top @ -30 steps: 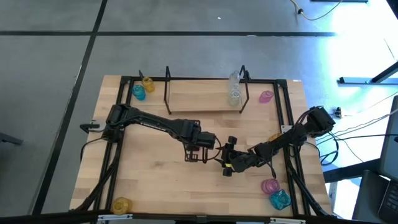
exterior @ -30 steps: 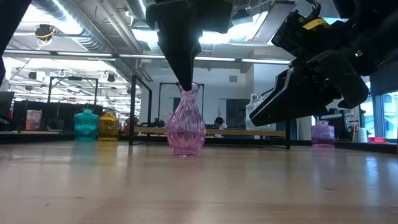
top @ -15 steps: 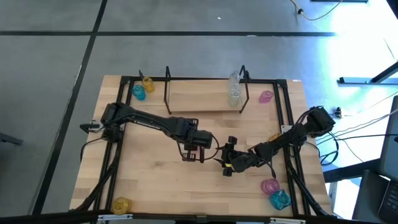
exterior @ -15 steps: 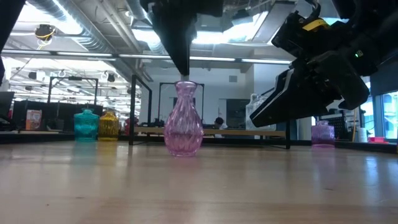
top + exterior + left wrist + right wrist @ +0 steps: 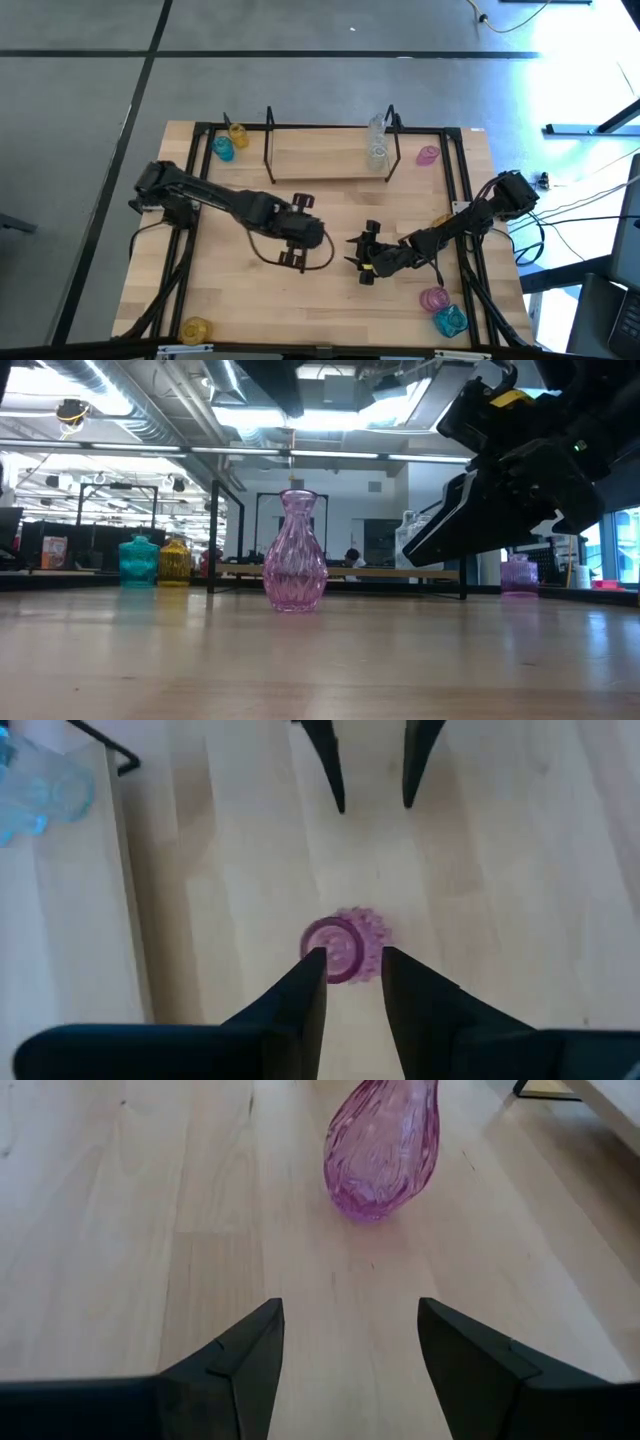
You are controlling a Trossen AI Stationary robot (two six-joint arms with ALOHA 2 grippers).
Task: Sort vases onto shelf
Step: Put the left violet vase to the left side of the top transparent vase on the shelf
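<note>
I had the pink vase [image 5: 295, 565] standing upright on the worktop [image 5: 250, 290], its long axis vertical, near the middle of the low view and a little left of centre. From the left wrist camera I looked straight down its mouth [image 5: 345, 945], so the left jaws [image 5: 353, 960] sat directly above it, set a narrow gap apart and holding nothing; the vase stood free on the wood. In the overhead picture the left arm's head [image 5: 300, 232] was just left of centre, and I could not pick the vase out beneath it there.

The right jaws [image 5: 350, 1330] stood half open and empty, low over the worktop, with the same vase ahead of them and leaning across the upper middle of their own camera. In the overhead view that head [image 5: 368, 252] was just right of centre, near the left one. I judged the left arm the nearer of the two: its jaws were over the neck, while the right would have had to come at the body from the side.

The shelf [image 5: 330, 160] lay across the upper middle of the overhead frame, well apart from both arms, with a clear vase [image 5: 377, 150] at its right end.

I could read no brand, label or writing anywhere.
</note>
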